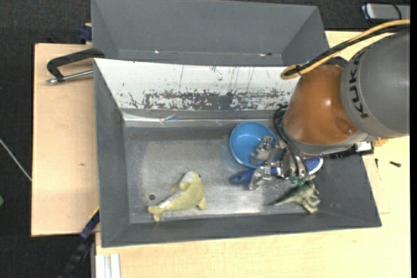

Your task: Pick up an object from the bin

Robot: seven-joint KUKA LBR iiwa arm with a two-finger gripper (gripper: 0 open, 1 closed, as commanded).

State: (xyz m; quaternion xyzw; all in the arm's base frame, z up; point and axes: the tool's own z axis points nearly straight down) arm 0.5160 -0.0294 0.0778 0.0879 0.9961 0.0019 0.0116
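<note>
"Where was the claw [272, 165]?"
"Toward the bin's [111, 159] three o'clock, the blue bowl [247, 140] touching at its ten, a green dinosaur toy [301, 195] near its five."
"Apart or together?"
"That could not be told."

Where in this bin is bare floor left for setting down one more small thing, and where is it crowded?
Bare floor lies between the left wall and the blue bowl, behind the yellowish plush toy. The right end is crowded: the pincer, the bowl, a small blue piece and a green dinosaur sit close together.
</note>
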